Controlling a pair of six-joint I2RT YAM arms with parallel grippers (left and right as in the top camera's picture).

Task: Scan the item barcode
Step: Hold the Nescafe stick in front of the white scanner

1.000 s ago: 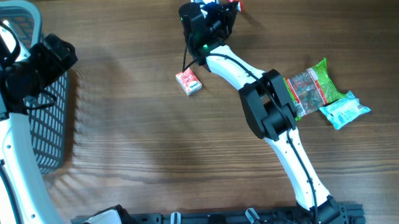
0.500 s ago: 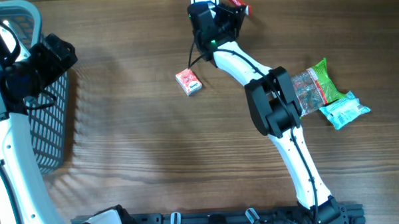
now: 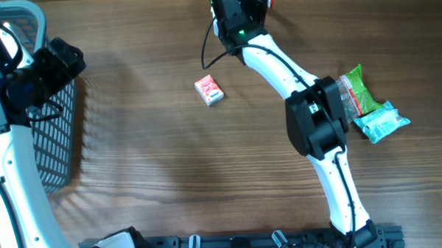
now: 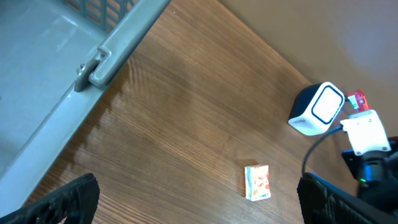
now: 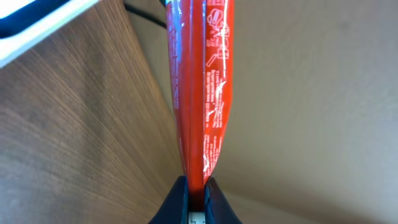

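Red packet (image 5: 199,81) is pinched at its bottom edge by right gripper (image 5: 194,193), jaws together on it, packet seen edge-on in the wrist view with white print down its side. Overhead it sits at the far edge of the table (image 3: 171,162), right of centre, only a bit of red showing past the gripper. Scanner (image 4: 317,109), white face with dark body, is just beside the packet on its left, also at the far edge; can't tell if they touch. A black cable runs from the wrist area over the table.

Small box (image 3: 209,90), red and white, lies flat on the table, nearer than the scanner, apart from it. Green packet (image 3: 356,90) and teal packet (image 3: 383,123) lie together near the right edge, the right arm passing over their left side.

Basket (image 3: 29,108), grey mesh, is at the left edge. Left gripper (image 4: 196,193) hangs by the basket rim, jaws spread wide, nothing between them.
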